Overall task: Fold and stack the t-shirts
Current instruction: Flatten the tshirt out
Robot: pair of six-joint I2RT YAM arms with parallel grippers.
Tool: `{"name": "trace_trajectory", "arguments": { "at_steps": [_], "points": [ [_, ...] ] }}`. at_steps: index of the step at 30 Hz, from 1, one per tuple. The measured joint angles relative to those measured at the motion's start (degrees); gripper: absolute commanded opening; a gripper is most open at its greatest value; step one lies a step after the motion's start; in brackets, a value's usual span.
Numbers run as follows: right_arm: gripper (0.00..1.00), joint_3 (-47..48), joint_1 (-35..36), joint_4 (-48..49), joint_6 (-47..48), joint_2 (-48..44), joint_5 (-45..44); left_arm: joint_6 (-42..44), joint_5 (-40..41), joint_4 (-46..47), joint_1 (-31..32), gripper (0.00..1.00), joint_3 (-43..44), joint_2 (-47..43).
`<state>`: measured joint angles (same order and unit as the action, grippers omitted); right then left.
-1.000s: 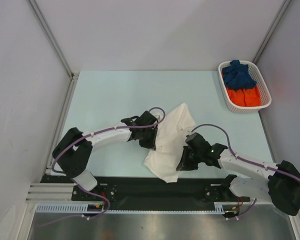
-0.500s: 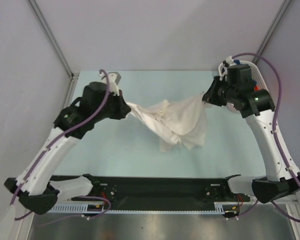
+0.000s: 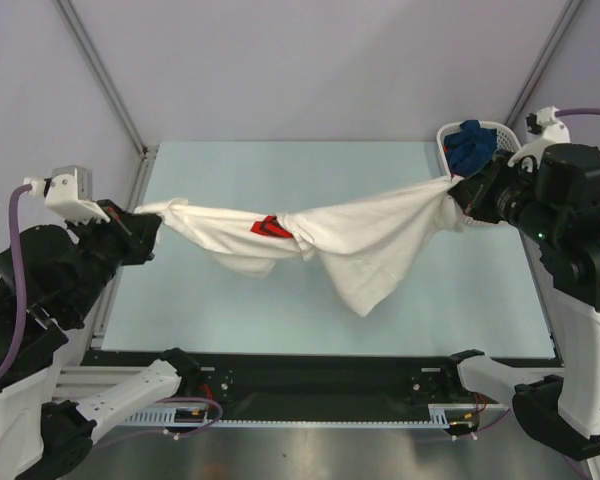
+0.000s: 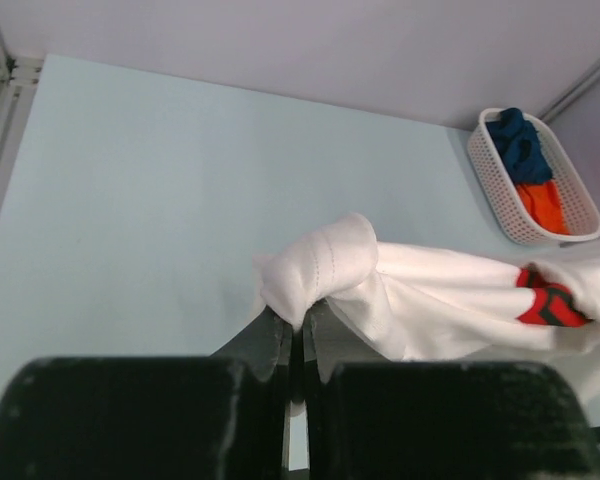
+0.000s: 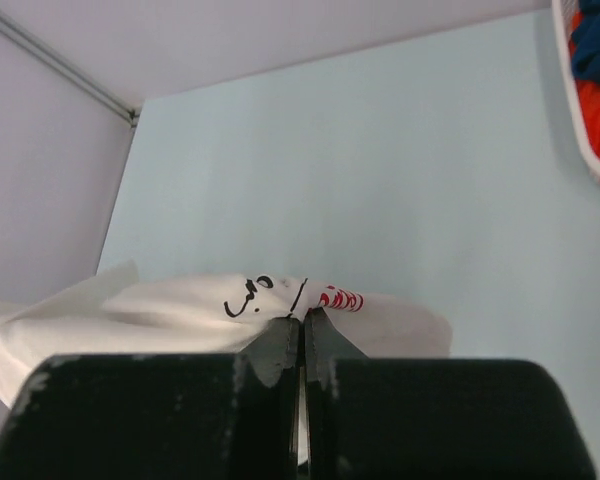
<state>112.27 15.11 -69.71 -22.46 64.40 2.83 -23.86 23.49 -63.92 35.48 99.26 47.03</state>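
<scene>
While both arms are reaching out to opposite sides of the pale blue table (image 3: pixel 280 170), the soft white cloth t-shirt (image 3: pixel 380 235) is hanging stretched between them like a sagging line, running from the left edge across to the far right. The left gripper (image 3: pixel 152 222) is pinching one bunched end of it. In the left wrist view its fingers are pressing together on a rolled, stitched fold of white cloth (image 4: pixel 325 265), with the gripper (image 4: pixel 295 335) showing no gap between the fingers. The right gripper (image 3: pixel 458 192) is clamping the other end. In the right wrist view the gripper (image 5: pixel 302 330) is closing tightly on a fold that is showing black script and small red marks.

Near the middle of the span a red mark (image 3: pixel 270 227) is facing up, and a long pointed flap is drooping toward the near edge. Whether its tip is touching the table cannot be told.

At the far right corner, a white plastic lattice basket (image 3: pixel 480 124) is sitting partly behind the right arm, holding a crumpled dark blue shirt (image 3: pixel 470 143) and an orange shirt (image 4: pixel 545 205).
</scene>
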Motion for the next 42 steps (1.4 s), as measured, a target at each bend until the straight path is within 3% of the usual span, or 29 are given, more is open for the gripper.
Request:
{"name": "trace_trajectory", "arguments": {
  "at_steps": [6,13,18,23,25,30,32,33,34,38,39,42],
  "points": [
    [0.00,3.6,-0.2,-0.1,0.2,0.2,-2.6,0.0,5.7,-2.3,0.0,0.06,-0.7,0.0],
    [0.00,-1.6,-4.9,1.9,0.3,7.4,0.3,0.0,8.0,-2.3,0.0,0.02,-7.3,1.4],
    [0.00,-4.1,-6.6,3.8,0.4,13.4,5.9,0.9,4.7,0.2,-0.4,0.03,-12.2,5.6],
    [0.00,-8.5,-6.1,3.6,1.4,9.6,15.6,2.5,-2.1,10.1,-1.9,0.02,-12.1,13.4],
    [0.00,-15.4,-3.5,4.5,0.5,4.9,19.5,3.2,-5.0,14.9,-2.4,0.01,-10.9,18.3],
    [0.00,-38.2,18.2,14.1,-8.8,-5.5,26.5,4.7,-12.5,24.7,-3.4,0.01,-0.9,33.0],
    [0.21,-43.2,25.3,17.0,-12.5,-5.6,28.2,4.6,-16.7,27.1,-4.0,0.23,5.7,40.2],
    [0.37,-43.4,27.1,16.9,-13.2,-4.3,28.1,4.7,-18.5,26.9,-4.4,0.45,10.3,44.2],
    [0.61,-42.8,27.6,16.8,-13.7,-3.0,27.9,5.0,-20.2,26.3,-4.7,0.70,15.6,48.5],
    [0.66,-39.1,21.7,19.5,-13.4,0.3,28.0,4.9,-21.8,22.1,-5.2,0.84,36.7,61.8],
    [0.69,-39.1,18.2,20.2,-13.6,0.0,28.4,5.0,-21.5,20.8,-5.3,0.88,37.9,62.3],
    [0.69,-39.1,9.1,21.0,-13.6,-0.7,28.8,5.3,-20.6,19.3,-5.4,0.86,31.9,57.8]
  ]
}}
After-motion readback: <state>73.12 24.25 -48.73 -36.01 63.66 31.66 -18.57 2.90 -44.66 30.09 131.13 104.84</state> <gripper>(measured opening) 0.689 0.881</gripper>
